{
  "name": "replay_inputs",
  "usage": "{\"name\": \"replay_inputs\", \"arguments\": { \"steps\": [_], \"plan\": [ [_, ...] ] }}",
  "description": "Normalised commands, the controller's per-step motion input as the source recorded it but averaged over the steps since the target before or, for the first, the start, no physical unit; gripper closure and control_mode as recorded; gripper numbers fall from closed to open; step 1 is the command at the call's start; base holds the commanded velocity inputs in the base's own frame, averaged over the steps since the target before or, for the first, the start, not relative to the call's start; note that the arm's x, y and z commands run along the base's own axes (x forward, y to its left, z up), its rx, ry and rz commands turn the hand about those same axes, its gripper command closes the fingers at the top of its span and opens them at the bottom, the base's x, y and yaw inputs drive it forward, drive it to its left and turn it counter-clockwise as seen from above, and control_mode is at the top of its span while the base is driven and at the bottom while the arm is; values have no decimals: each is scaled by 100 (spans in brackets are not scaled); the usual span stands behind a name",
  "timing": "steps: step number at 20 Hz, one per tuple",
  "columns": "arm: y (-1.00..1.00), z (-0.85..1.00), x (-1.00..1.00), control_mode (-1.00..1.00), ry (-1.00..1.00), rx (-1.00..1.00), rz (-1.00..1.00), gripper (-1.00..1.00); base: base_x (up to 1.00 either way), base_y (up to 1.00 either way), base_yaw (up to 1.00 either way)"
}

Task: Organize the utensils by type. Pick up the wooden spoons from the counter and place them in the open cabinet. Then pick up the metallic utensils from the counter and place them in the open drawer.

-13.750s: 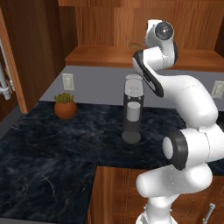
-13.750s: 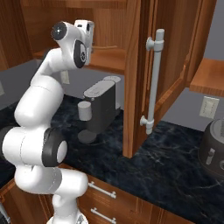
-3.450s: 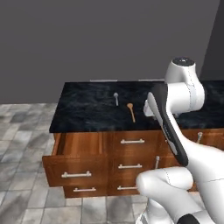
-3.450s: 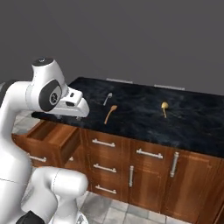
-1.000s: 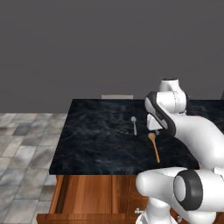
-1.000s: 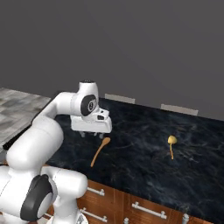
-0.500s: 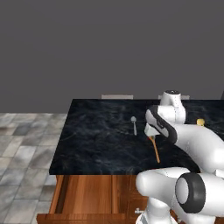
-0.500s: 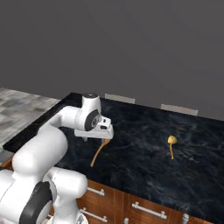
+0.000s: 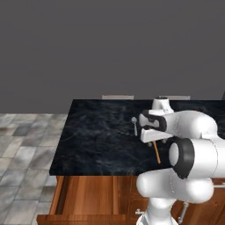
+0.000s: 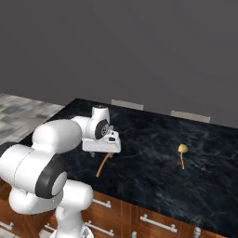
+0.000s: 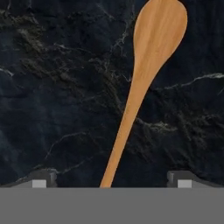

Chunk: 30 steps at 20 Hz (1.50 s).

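Note:
A slim orange-brown wooden spoon [image 11: 144,74] lies on the black marble counter [image 9: 96,136], bowl away from the hand. My gripper [image 11: 111,179] hangs open just above its handle, one fingertip [image 11: 41,177] on each side of it. The base views show the gripper [image 9: 149,143] [image 10: 109,152] low over that spoon [image 9: 156,153] [image 10: 103,165]. Another wooden spoon [image 10: 181,154] lies further right. The small silver metal spoon [image 9: 134,125] lies just left of the hand. The open drawer [image 9: 83,197] stands pulled out below the counter's front edge. The open cabinet is out of view.
The counter is an island slab over reddish-brown base cabinets with silver bar handles [image 10: 158,223]. Grey tiled floor [image 9: 22,145] lies to the left, and a plain grey wall stands behind. My own white arm [image 9: 189,145] crowds the counter's near right side.
The hand has come down toward the counter over the wooden spoon's handle. Its jaws have stayed open. The spoons have not moved.

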Motion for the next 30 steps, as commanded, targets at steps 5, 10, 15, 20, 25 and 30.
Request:
{"name": "replay_inputs", "arguments": {
  "steps": [5,10,15,20,25,30],
  "plan": [
    [-1,-46,20,-100,0,0,6,-100,0,0,0],
    [-14,-41,2,-100,-12,0,5,-100,0,0,0],
    [-10,-38,0,-100,-8,0,1,-100,0,0,0],
    [-5,-38,1,-100,-8,0,0,-100,0,0,0],
    [-1,-33,6,-100,-1,0,0,100,0,0,0],
    [-3,-32,2,-100,0,0,0,100,0,0,0]
  ]
}}
